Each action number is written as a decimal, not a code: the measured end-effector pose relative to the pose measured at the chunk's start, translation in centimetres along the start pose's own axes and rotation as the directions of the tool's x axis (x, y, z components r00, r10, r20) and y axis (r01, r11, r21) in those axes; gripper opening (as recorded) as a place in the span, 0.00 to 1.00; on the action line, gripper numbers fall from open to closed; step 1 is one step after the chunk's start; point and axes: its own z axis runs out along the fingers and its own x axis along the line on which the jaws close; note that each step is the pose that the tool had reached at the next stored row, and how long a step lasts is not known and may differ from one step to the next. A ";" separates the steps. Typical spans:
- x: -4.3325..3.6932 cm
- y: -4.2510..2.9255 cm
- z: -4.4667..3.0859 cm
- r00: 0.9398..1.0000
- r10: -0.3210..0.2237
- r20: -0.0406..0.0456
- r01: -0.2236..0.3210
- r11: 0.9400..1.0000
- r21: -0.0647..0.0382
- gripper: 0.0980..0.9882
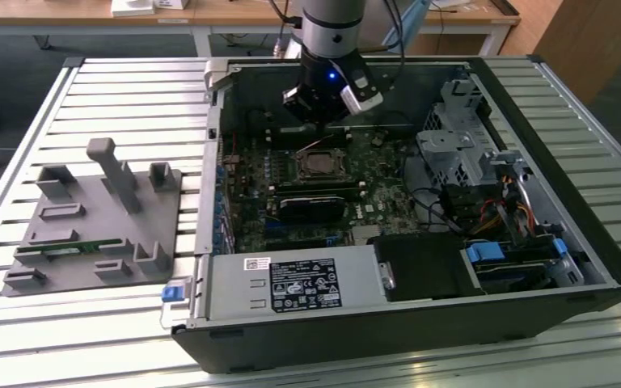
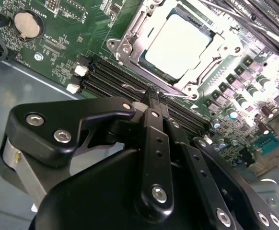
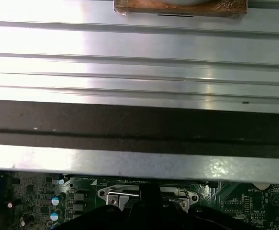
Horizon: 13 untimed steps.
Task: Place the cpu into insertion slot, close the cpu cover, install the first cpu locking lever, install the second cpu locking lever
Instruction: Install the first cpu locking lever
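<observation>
Pincer at a locking lever — cpu just beyond

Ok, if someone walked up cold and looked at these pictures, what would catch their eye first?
Probably the open computer case lying on the slatted metal table, with the robot's claw reaching down into it. In the second wrist view, the claw sits with its fingers together close beside the socket, where the silvery cpu sits under the closed cpu cover. A grey holder tray sits on the table at the exterior view's left.
</observation>
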 end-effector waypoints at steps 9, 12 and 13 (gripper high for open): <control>-0.71 0.19 0.39 1.000 0.000 -0.001 0.000 1.000 0.006 0.01; -1.11 0.27 0.53 1.000 0.000 -0.002 0.000 1.000 0.007 0.01; -1.20 0.28 0.58 1.000 0.000 -0.002 0.000 1.000 0.007 0.01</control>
